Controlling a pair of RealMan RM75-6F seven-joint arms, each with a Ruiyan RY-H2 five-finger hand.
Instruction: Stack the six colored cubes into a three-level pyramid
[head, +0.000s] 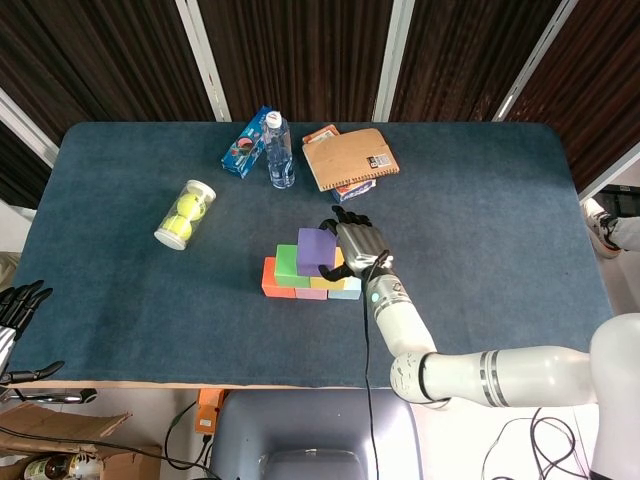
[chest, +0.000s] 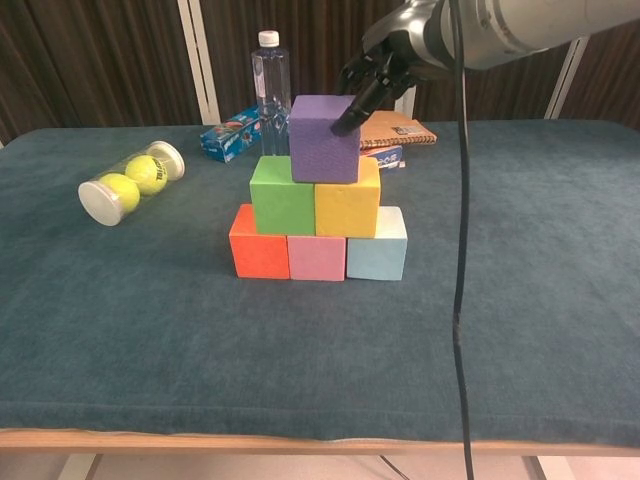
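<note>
Head view: right hand gripping purple cube atop the green cube; left hand idle, grip unclear.

Chest view: sits straddling green and yellow cube; careless release risks toppling.

We found open cloth in front of the cube stack and to its right, the water bottle, blue box and notebook crowded behind it, the tennis-ball tube lay to its left.
</note>
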